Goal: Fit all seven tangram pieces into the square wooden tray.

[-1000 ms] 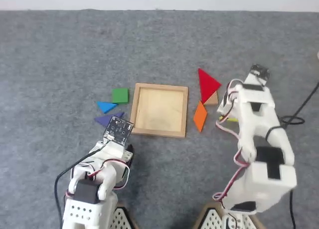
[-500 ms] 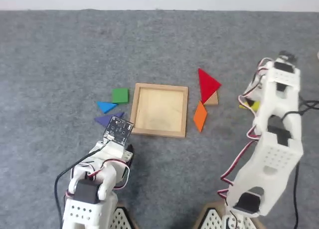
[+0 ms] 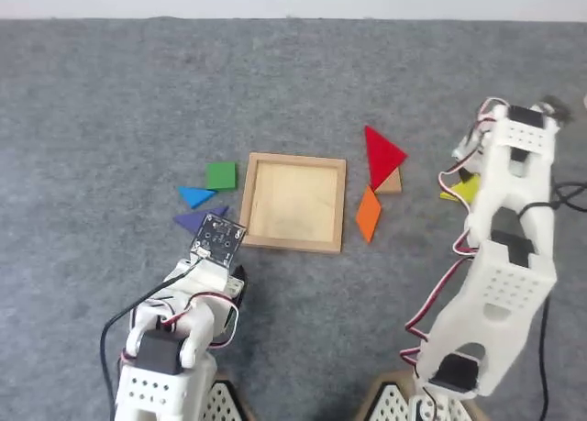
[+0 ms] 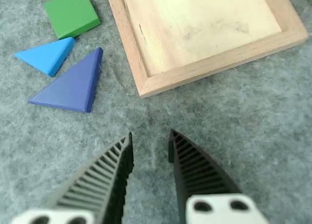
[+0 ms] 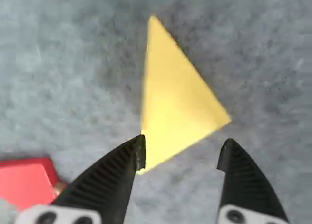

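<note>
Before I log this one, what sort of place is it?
Likely a tabletop robot-practice bench: a grey felt-like mat as work surface, left arm and right arm based at its near edge, a wooden tray with coloured tangram pieces beside it.

High view: fixed camera above table [image 3: 110,91], looking steeply down; arm bases at lower edge of frame, far table edge along top

Left wrist view: close over table, facing down past left gripper [image 4: 150,134]; shares tray [image 4: 195,33] corner, green square [image 4: 71,12], light blue triangle [image 4: 46,55] and dark blue triangle [image 4: 73,85] with centre-left of high frame

Right wrist view: nearer still, straight down past right gripper [image 5: 183,142] onto yellow triangle [image 5: 175,97]; same piece at right of high frame
</note>
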Robot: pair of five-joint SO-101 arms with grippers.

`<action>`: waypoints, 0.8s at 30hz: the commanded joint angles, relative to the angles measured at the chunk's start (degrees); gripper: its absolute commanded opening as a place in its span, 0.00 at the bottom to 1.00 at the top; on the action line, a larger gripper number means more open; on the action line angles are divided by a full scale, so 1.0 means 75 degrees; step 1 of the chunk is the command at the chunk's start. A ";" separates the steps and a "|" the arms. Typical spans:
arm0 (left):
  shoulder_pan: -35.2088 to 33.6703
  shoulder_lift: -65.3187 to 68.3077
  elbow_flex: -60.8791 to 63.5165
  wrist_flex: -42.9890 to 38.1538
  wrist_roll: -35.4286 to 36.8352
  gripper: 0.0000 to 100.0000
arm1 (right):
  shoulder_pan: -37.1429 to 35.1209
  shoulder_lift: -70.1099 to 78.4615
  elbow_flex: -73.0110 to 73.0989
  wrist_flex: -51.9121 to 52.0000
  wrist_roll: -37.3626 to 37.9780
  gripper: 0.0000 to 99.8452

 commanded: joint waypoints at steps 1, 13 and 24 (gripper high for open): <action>-0.0047 -0.0129 -0.0088 0.0023 0.0070 0.12 | -0.0158 -0.0193 -0.0422 -0.0440 -0.0516 0.25; -0.0047 -0.0129 -0.0088 0.0023 0.0070 0.12 | -0.0568 0.0217 -0.0270 -0.0862 -0.1114 0.25; -0.0047 -0.0129 -0.0088 0.0023 0.0070 0.12 | -0.0651 0.0229 -0.0527 -0.0873 -0.1125 0.25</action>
